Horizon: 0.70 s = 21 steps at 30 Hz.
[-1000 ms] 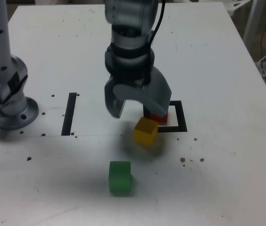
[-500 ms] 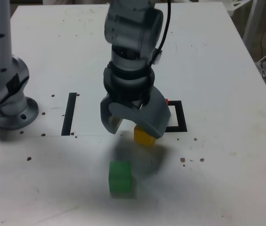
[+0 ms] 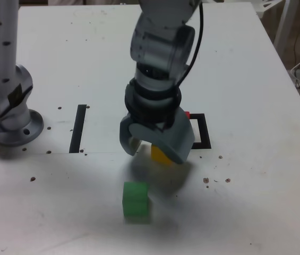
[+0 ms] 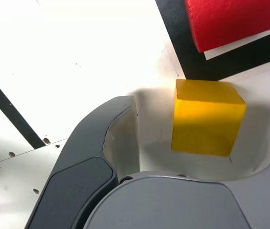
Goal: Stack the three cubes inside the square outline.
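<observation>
The pincer point(image 4: 211, 138) hangs open over the yellow cube point(image 4: 208, 117), its jaws apart on either side. Relative to the square outline point(image 3: 205, 133), the red cube point(image 3: 188, 115) sits inside, the yellow one just outside, and the green cube point(image 3: 135, 200) well apart.

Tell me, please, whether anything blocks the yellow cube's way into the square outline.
Yes, partly: the red cube already sits inside the square outline, so the yellow cube probably must go on top.

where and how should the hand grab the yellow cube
Probably come from above and pinch two opposite upright sides of the yellow cube: it sits flat, its faces look plain, and the open hand's jaws already stand around it.
</observation>
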Each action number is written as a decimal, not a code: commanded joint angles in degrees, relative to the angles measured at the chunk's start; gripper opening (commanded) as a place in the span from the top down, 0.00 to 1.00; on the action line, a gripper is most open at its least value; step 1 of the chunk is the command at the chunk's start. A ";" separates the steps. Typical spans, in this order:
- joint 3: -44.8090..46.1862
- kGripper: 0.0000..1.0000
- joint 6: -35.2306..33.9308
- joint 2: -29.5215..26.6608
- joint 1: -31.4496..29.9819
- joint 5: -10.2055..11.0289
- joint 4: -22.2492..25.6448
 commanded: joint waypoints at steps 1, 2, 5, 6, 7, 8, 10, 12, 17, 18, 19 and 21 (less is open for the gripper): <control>-0.39 0.13 0.15 0.77 0.10 -0.02 -0.19; -0.50 0.15 0.17 1.08 0.10 -0.07 -0.26; -0.80 0.23 0.21 1.80 0.10 -0.22 -0.59; -0.87 0.26 0.21 1.94 0.10 -0.25 -0.76; -0.91 0.30 0.21 2.04 0.10 -0.29 -0.94; -0.93 0.34 0.21 2.11 0.10 -0.33 -1.15; -0.90 0.43 0.19 2.19 0.10 -0.35 -1.63; -0.90 0.52 0.18 2.23 0.10 -0.23 -2.02; -0.88 0.69 0.25 2.22 0.04 0.21 -2.89; -0.87 0.70 0.26 2.22 0.02 0.25 -2.98; -0.87 0.71 0.26 2.22 0.01 0.25 -3.01; -0.87 0.71 0.26 2.22 0.01 0.22 -3.00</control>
